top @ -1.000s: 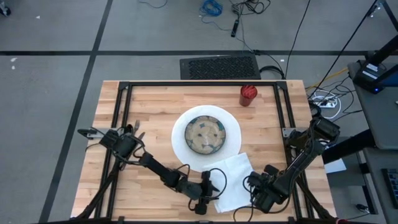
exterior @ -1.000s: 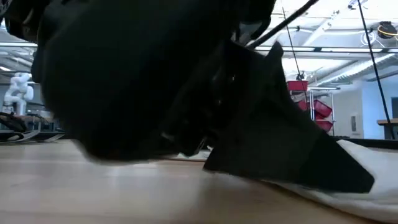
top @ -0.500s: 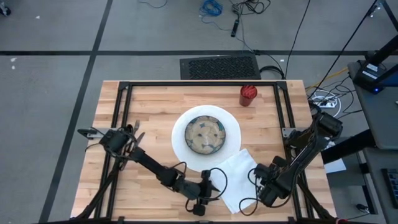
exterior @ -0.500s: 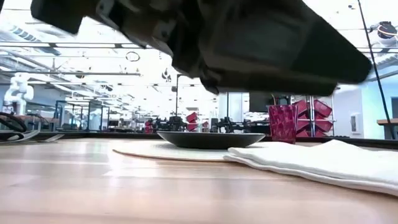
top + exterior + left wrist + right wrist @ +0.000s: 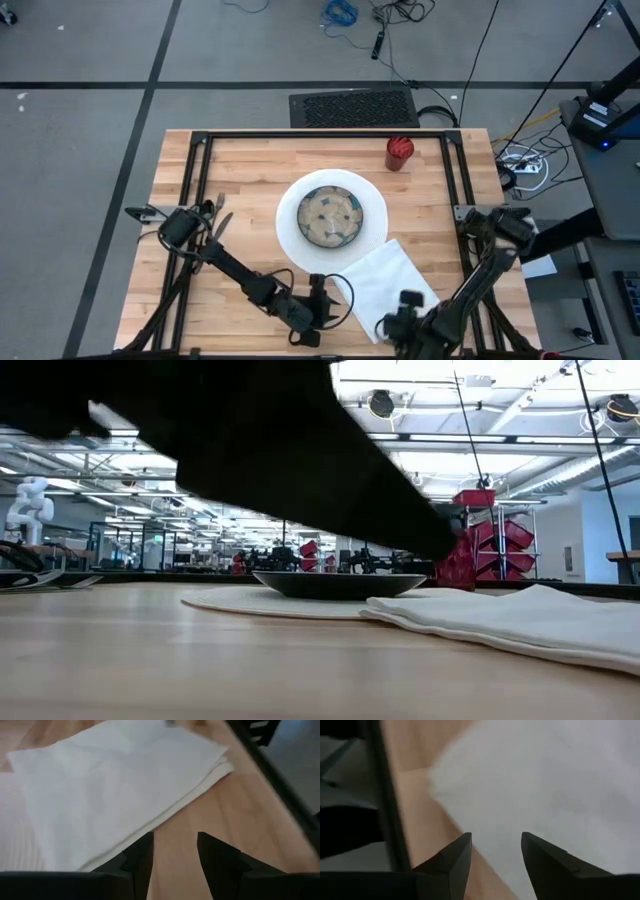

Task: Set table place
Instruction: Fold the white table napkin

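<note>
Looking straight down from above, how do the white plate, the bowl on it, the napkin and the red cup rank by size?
Largest to smallest:
1. white plate
2. napkin, close to the plate, so unsure
3. bowl
4. red cup

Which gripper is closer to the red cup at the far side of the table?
Neither clearly. The left gripper and the right gripper both sit at the near edge beside the white napkin, far from the red cup.

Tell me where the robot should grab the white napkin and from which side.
Probably the napkin's near corner, which lies flat on bare table clear of the plate. Its far corner touches or overlaps the plate's rim. The right hand, open, is already over that near edge, so pinching from above there looks simplest. The folded layers show at that edge.
</note>
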`<state>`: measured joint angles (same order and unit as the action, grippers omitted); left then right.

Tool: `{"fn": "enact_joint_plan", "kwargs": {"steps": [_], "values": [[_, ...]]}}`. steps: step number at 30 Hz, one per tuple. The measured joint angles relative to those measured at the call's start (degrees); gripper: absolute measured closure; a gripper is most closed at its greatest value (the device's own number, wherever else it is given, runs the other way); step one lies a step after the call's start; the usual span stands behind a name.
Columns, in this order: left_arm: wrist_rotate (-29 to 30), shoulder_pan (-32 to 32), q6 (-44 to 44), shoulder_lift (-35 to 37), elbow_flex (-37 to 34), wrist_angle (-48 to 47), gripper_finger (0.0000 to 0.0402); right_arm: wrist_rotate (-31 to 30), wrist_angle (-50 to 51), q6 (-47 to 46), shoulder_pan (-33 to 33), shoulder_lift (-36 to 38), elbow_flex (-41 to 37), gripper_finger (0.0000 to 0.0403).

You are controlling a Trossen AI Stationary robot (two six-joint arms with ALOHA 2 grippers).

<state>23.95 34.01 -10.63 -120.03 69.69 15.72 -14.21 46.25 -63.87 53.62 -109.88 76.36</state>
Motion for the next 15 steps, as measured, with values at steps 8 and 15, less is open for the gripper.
{"fn": "enact_joint_plan", "kwargs": {"steps": [8, 15], "values": [[1.0, -0.14, -1.05, -0.02, -0.04, 0.93, 0.0262, -5.11, 12.05, 12.75, 1.15, -11.69, 16.43, 0.0243], [0.97, -0.07, -2.39, -0.02, -0.04, 1.71, 0.0262, -5.9, 13.08, 18.21, 3.05, -17.03, 17.84, 0.0243]]}}
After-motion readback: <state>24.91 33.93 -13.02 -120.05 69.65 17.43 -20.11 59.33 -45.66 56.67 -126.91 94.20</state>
